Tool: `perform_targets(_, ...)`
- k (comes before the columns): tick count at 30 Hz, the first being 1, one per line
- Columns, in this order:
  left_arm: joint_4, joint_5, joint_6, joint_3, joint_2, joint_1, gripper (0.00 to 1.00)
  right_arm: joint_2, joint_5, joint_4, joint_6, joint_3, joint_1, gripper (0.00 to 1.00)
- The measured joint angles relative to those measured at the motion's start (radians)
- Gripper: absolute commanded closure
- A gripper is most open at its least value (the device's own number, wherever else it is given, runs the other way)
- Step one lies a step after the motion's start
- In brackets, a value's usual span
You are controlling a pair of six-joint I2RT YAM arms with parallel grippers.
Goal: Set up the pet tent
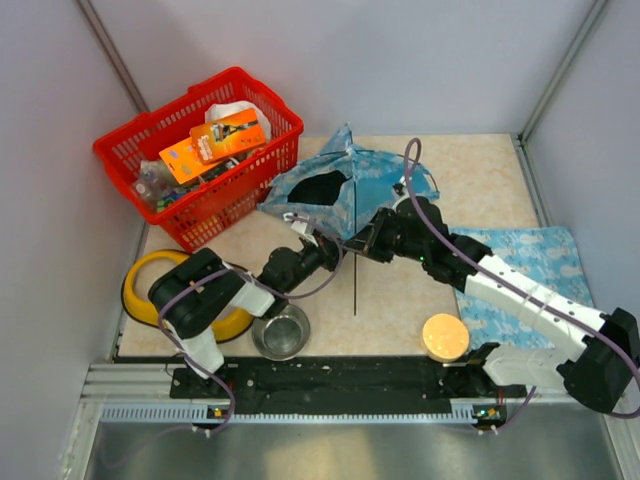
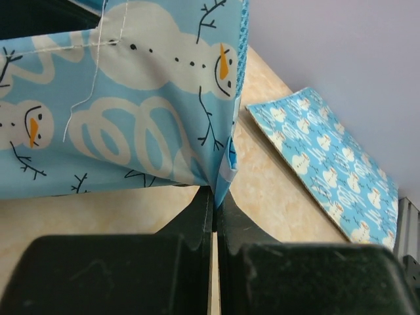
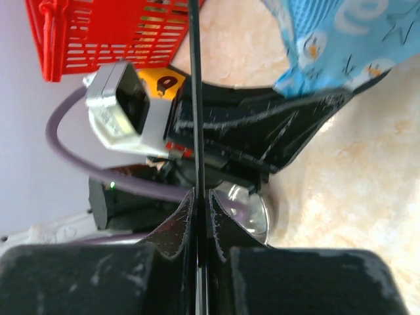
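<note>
Beside the red plastic basket (image 1: 205, 195), left gripper (image 2: 213, 195) pinches the light-blue fabric pet tent (image 2: 131, 98) corner; right gripper (image 3: 199, 195) pinches its thin dark pole (image 3: 195, 98).

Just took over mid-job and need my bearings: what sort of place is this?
Most likely a robot test cell, not a home: grey partition panels box in the table, a mounting rail runs along its near edge, and the pet tent and red basket look like staged props.

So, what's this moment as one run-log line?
left fingers: shut on pet tent corner | right fingers: shut on pole | tent: lopsided beside red basket
</note>
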Motion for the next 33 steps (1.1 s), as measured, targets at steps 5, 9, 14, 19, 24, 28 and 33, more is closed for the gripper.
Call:
perform_targets(5, -0.013, -0.047, -0.007, -0.073, -0.066, -0.072, 1.0, 0.046, 0.045, 0.042, -0.011, 0.0, 0.0, 1.0)
perform_targets(9, -0.06, -0.122, 0.003, -0.124, -0.188, -0.174, 1.0, 0.053, 0.076, 0.109, -0.023, 0.001, 0.0, 1.0)
perform_targets(14, -0.19, -0.245, 0.01, -0.14, -0.365, -0.297, 1.0, 0.051, 0.108, 0.194, -0.035, 0.003, 0.0, 1.0)
perform_targets(19, -0.323, -0.359, -0.001, -0.185, -0.494, -0.367, 1.0, 0.049, 0.114, 0.233, -0.035, 0.008, 0.0, 1.0)
perform_targets(24, -0.446, -0.466, -0.005, -0.189, -0.6, -0.428, 1.0, 0.051, 0.103, 0.251, -0.027, 0.007, 0.0, 1.0)
perform_targets(28, -0.522, -0.527, -0.019, -0.188, -0.657, -0.455, 1.0, 0.063, 0.082, 0.273, -0.025, 0.006, 0.002, 1.0)
perform_targets(33, -0.583, -0.571, -0.035, -0.188, -0.682, -0.47, 1.0, 0.074, 0.059, 0.29, -0.026, 0.005, 0.008, 1.0)
